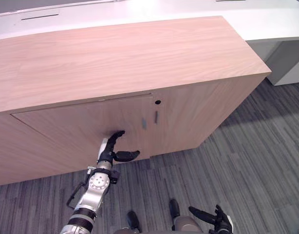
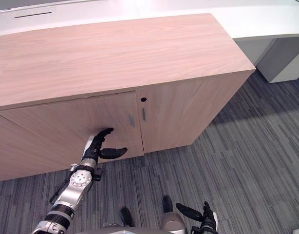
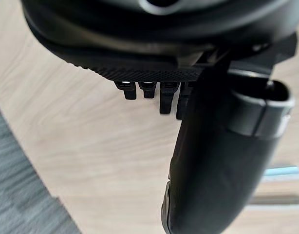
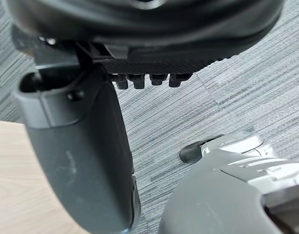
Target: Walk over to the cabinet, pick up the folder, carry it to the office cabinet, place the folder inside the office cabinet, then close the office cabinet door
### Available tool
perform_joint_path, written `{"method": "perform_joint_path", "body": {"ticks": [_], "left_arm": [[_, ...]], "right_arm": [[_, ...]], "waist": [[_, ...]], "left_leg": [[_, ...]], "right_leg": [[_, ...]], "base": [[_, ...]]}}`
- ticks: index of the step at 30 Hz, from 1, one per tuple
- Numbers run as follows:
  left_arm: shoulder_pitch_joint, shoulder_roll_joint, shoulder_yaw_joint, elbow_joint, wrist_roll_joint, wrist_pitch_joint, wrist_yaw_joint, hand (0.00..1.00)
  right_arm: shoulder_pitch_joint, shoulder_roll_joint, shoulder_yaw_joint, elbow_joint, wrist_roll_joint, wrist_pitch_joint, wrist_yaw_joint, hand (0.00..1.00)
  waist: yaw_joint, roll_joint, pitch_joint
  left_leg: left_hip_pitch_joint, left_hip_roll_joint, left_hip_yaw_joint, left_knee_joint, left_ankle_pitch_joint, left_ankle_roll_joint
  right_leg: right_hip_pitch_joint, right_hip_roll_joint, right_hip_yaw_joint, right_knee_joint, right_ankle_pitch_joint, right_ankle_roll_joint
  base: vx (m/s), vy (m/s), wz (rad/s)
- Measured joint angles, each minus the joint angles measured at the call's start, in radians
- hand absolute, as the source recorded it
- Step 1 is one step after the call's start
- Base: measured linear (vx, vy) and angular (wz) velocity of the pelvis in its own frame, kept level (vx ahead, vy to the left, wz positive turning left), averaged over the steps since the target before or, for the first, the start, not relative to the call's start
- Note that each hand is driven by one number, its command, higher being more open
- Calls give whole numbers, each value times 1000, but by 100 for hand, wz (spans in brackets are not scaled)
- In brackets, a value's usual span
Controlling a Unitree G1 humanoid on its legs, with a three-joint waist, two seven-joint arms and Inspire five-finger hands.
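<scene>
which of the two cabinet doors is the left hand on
The left door, the one without the keyhole: the left hand appears to press its straight fingers on it, left of its handle. The right door stands untouched.

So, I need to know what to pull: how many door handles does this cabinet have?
2. Both sit at the middle seam: the left door's handle near the left hand, the right door's handle under the keyhole. None seem hidden.

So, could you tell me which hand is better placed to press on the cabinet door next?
Left, I'd say. The left hand has its straight fingers against the cabinet door, while the right hand hangs low over the carpet, away from it.
</scene>
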Motion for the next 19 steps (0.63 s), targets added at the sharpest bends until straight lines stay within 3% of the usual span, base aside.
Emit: {"method": "perform_joint_path", "body": {"ticks": [5, 10, 14, 19], "left_arm": [[11, -11, 0, -3, -14, -8, -2, 100], [188, -58, 0, -77, -101, -40, -40, 100], [365, -92, 7, -65, -169, -40, -110, 100], [430, -105, 106, 96, -157, -34, -154, 100]], "right_arm": [[-6, -2, 1, 3, 0, 0, 3, 100], [-5, -15, 9, 14, 0, 10, 4, 100], [-9, -44, 9, 13, -3, 11, -1, 100], [-41, -68, 32, -15, -49, 10, -1, 100]], "waist": [[1, 1, -1], [6, 15, -13], [35, 28, -36], [60, 25, -42]], "left_leg": [[4, -4, -1, 0, -4, 1], [10, -11, -7, -6, -1, 4], [12, -12, -32, -6, -3, 2], [17, -11, -46, -6, -3, 1]], "right_leg": [[0, -9, -6, 1, 5, 0], [2, -15, -13, 2, -1, 1], [18, -18, -39, -1, -21, 11], [36, -19, -55, -15, -23, 15]], "base": [[-70, -13, -4], [-101, -24, 2], [-28, -27, 16], [-10, -22, 10]]}}
